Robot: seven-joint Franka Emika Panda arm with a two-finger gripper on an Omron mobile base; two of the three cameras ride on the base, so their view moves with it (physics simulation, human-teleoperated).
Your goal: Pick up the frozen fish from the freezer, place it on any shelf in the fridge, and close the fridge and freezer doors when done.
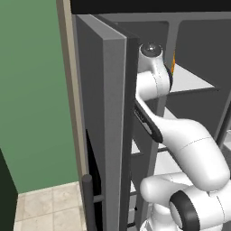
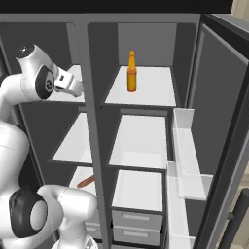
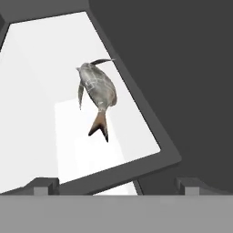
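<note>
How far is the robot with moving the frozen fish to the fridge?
Done: both doors stand open, the freezer door and the fridge door. In hand: the tool is open and reaches into the freezer, facing the frozen fish, which lies on a white freezer shelf, not yet gripped. Left: grasp the fish, carry it to a fridge shelf, then close both doors.

This is looking like a home kitchen: a tall grey side-by-side refrigerator point(image 2: 92, 29) is standing open with white shelves point(image 2: 141, 90), an orange bottle point(image 2: 131, 73) is sitting inside, beside a green wall point(image 1: 31, 94) and a tiled floor point(image 1: 49, 207).
</note>
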